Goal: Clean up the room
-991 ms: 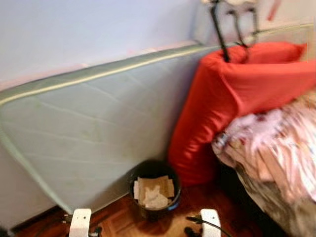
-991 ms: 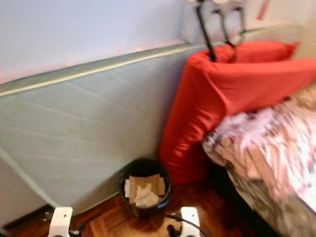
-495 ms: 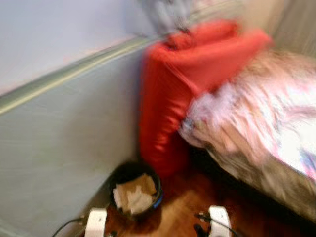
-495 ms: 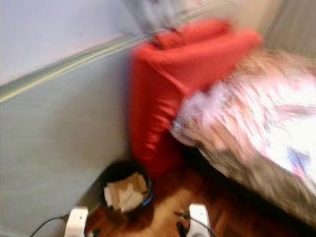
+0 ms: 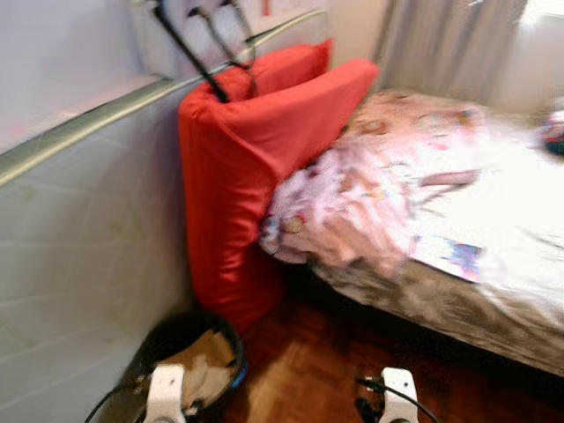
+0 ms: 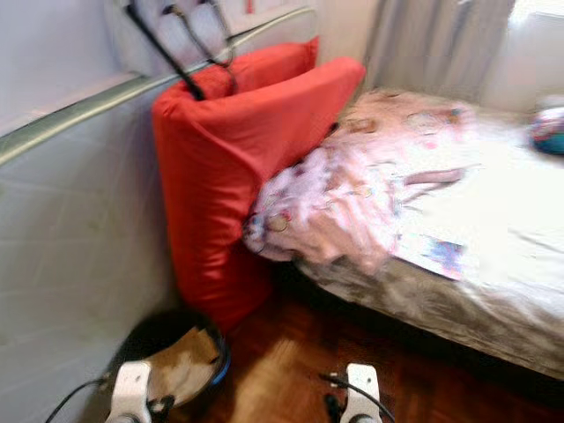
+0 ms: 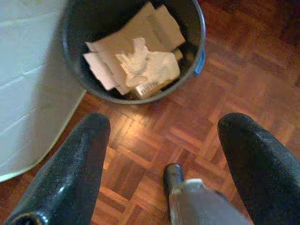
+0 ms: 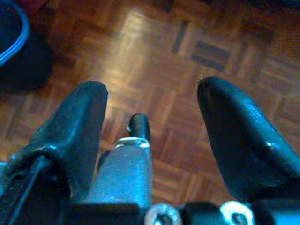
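1. Parquet floor (image 7: 225,89) is filling the low part of the scene, with a pale mattress (image 5: 79,264) leaning against the wall on the robot's left and a bed (image 5: 458,203) reaching away on its right.
2. Compared with a second ago, the whole picture is sitting further to the left: the camera has turned, so the bed and a grey curtain (image 5: 441,44) are now taking up much more of the head views, while the mattress is shrinking toward the left edge.
3. Things themselves are not showing any shift; the black bin (image 7: 75,70) is standing at the foot of the mattress, just beside the bottom of the red cushion (image 5: 256,167), and is holding torn cardboard and crumpled paper (image 7: 140,65).
4. That cushion is standing upright between the mattress and the head end of the bed, with a rumpled floral blanket (image 5: 352,203) spilling over the bed's near corner against it.
5. Both arms are hanging low at the bottom edge of the head views, wrists pointing down at the floor.
6. Left gripper (image 7: 164,154) is hovering above the floor just short of the bin's rim, fingers (image 7: 75,164) spread wide and holding nothing.
7. Right gripper (image 8: 154,136) is hanging over bare parquet, its fingers (image 8: 234,136) likewise spread apart and touching nothing.
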Robot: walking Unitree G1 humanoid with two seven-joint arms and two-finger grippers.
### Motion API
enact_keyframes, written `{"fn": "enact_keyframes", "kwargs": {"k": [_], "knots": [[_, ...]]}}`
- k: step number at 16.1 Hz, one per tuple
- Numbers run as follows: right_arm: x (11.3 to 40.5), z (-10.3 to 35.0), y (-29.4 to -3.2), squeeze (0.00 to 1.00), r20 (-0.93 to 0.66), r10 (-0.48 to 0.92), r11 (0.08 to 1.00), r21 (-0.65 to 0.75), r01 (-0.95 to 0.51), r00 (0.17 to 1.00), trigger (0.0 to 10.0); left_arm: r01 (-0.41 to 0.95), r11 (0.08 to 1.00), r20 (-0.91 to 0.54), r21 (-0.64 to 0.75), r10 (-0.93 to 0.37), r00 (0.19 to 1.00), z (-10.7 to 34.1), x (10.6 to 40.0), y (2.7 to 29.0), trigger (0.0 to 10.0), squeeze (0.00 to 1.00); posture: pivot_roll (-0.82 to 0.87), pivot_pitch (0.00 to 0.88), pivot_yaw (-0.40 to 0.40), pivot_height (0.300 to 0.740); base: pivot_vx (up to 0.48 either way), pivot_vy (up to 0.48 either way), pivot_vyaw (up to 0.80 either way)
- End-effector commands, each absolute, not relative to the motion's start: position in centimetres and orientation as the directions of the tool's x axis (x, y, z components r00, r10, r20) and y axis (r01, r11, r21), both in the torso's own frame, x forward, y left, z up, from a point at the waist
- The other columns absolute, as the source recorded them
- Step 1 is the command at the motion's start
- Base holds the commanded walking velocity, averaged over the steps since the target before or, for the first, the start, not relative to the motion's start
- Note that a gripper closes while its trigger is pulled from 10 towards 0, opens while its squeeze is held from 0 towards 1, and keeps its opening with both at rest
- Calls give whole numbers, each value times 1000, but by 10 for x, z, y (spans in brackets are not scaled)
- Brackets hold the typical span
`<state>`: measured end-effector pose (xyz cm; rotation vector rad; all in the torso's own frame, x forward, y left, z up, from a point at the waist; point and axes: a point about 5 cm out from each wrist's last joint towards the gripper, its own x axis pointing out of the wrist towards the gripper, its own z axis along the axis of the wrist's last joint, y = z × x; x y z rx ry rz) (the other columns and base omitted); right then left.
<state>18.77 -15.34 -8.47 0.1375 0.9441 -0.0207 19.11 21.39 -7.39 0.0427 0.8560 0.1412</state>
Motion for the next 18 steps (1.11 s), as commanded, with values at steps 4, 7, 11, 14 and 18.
{"fn": "enact_keyframes", "kwargs": {"k": [4,7,11,14,18], "knots": [[188,-84,-153,0,-804,62,988,132,76,591,10000,-137,986,-758,94,161,632,-77,186,213,10000,0,38,0,-56,740,0,0,-338],[187,-85,-153,0,-805,66,990,126,61,590,10000,-140,985,-756,105,170,632,-77,184,214,10000,0,51,0,-61,740,0,-90,0],[184,-86,-151,0,-804,80,989,139,56,589,10000,-130,984,-766,123,177,618,-80,176,218,10000,0,69,0,-50,740,0,-284,0],[183,-87,-147,0,-806,88,988,147,53,586,10000,-115,984,-765,133,176,620,-80,176,221,10000,0,80,0,-27,740,0,-285,0],[184,-86,-143,0,-803,91,986,156,61,588,10000,-96,985,-756,144,172,631,-76,182,224,10000,0,75,0,-15,740,0,-285,0]]}}
